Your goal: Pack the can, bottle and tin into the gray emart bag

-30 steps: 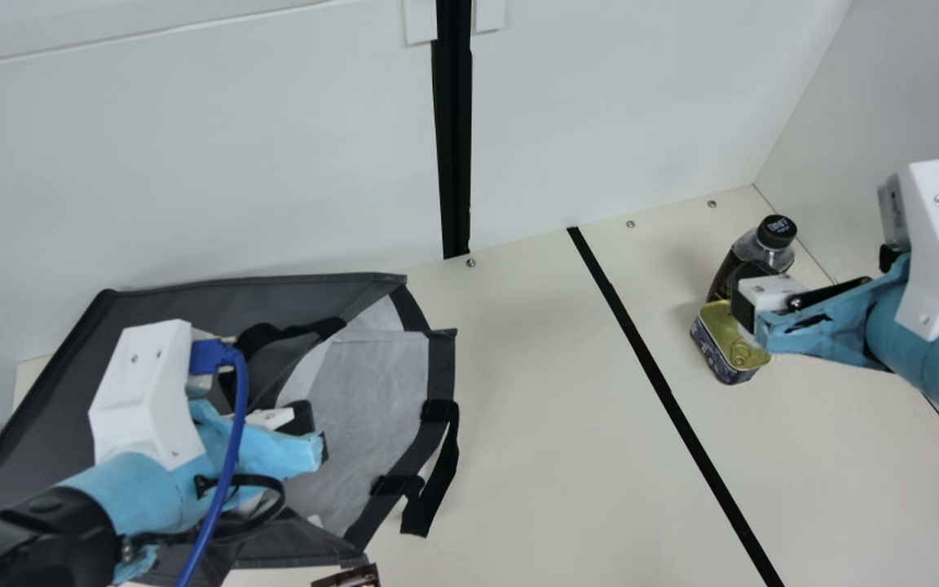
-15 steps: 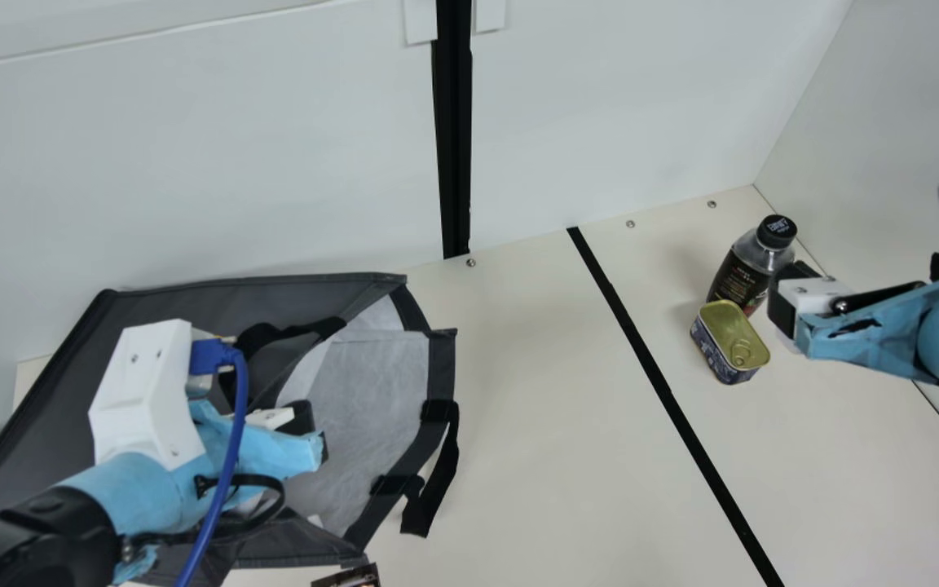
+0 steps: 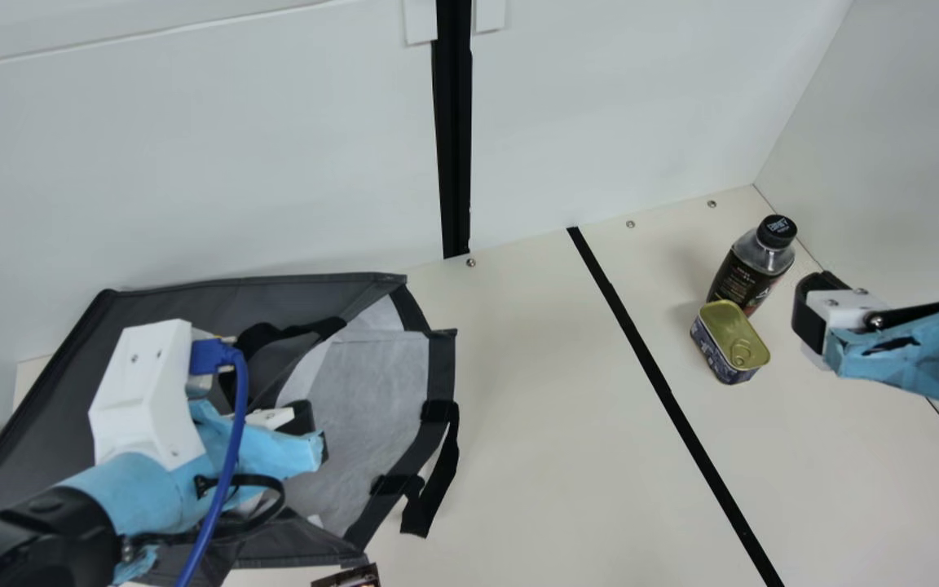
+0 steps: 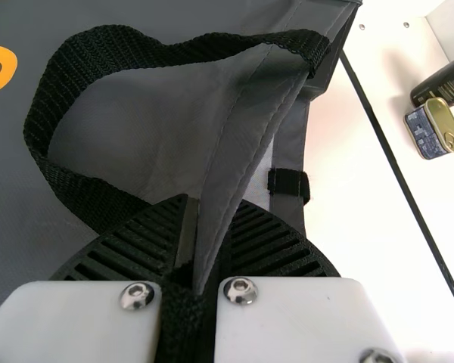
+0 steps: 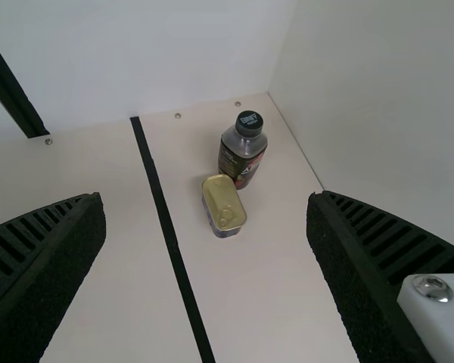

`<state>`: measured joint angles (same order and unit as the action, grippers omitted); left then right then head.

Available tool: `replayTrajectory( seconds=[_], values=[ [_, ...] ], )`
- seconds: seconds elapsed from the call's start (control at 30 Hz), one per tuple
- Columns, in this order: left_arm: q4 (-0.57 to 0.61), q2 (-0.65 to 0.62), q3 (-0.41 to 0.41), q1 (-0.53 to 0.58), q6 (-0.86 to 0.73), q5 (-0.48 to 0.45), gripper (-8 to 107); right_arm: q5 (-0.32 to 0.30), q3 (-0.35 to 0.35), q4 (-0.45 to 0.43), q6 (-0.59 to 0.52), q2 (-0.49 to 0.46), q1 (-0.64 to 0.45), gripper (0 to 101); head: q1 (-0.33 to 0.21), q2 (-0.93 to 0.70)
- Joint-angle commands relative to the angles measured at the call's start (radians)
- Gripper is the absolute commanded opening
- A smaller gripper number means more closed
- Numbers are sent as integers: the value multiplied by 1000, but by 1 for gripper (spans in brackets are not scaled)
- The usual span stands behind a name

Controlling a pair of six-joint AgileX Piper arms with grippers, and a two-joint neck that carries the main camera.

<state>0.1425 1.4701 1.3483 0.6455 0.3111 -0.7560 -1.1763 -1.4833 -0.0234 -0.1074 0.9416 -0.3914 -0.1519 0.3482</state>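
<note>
Gray cloth of the bag [image 3: 440, 367] sits pinched in our left claw [image 4: 212, 212], beside one black handle [image 4: 91, 57], and the bag's pale inside faces toward our other side. Our right claw [image 5: 204, 219] is wide, with nothing between its pads, well above the table [image 3: 551, 456]. The tin [image 3: 730, 338] lies lid up ahead of that claw, on its bag side; the bottle [image 3: 755, 265] stands upright behind the tin, farther from us. Whether the two touch, we cannot tell.

We judge the tin small, stiff and fairly dense, its metal sides smooth enough to slip, so we would grip it low across the two long walls and leave the ring lid alone. The bottle looks like plastic, likely heavier if full and able to give a little; its labelled middle should hold better than the cap. The bag is light and floppy, so we want our left claw firm on its edge while the mouth takes the load.
</note>
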Motion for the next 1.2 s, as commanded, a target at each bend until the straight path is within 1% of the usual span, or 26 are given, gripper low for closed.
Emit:
replayTrajectory(
  seconds=[0.0,0.47,0.8,1.17],
  values=[
    [0,0,0,0,0,0,10,-7,-4,7,-6,-2,-8,91,-23,1],
    [0,0,0,0,0,0,10,-44,-23,48,-36,-16,-59,91,-23,1],
    [0,0,0,0,0,0,10,-44,-15,51,-36,-12,-65,91,-23,1],
    [0,0,0,0,0,0,10,-17,-2,53,-36,20,-73,91,-23,1]
  ],
)
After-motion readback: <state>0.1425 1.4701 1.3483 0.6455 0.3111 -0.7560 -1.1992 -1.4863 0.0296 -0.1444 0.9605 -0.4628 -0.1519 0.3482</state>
